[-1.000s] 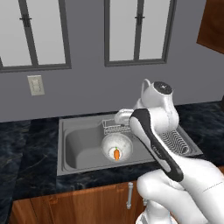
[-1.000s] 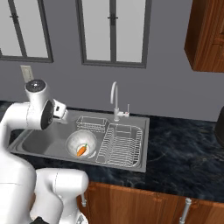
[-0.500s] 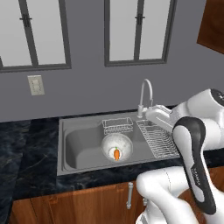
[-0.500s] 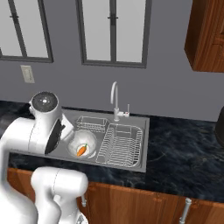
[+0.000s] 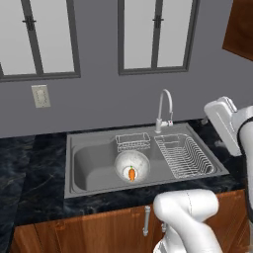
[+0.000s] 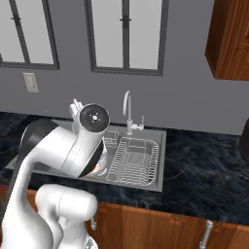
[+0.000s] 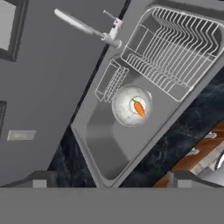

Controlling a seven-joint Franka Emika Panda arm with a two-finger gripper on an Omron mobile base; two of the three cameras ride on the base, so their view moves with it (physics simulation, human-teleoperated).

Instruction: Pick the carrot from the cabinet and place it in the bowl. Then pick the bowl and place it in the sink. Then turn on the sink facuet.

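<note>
- Step in hand, as I read it: last one, the tap. The carrot (image 7: pixel 139 107) lies in the bowl (image 7: pixel 127 114) and the bowl sits in the sink (image 7: pixel 105 144), so steps 1 & 2 look done.
- Pincer (image 7: pixel 109 180): released, holds nothing. Its two dark tips stand wide apart at the bottom of the hand view, w/ nothing between them.
- Rel. to the pincer: bowl + carrot lie well ahead of it and far below, about centred between the tips. The tap (image 7: pixel 89 29) is farther ahead again, off to one side, well apart from the tips.
- The wire rack (image 7: pixel 173 52) sits beside the bowl, on the tap's side.
- Next move calls for: hand down & fwd toward the tap base, line a tip up w/ the small lever (image 7: pixel 112 17), then push it sideways. Prob no clamp needed, just a nudge. Must keep clear of the thin spout on the way in.
- Risk: lever is tiny and thin, easy to miss or to hit the spout instead.
- Hard to make out: which way the lever swings, can't tell. No water seen at the spout.
- Right base view: the arm's own bulk covers most of the bowl; the tap (image 6: pixel 127 110) and rack stay clear.
- Left base view: the arm behind the hand is cut off at the picture's edge, tips can't be judged there.
- The desk (image 5: pixel 34 183) is dark stone around the sink.
</note>
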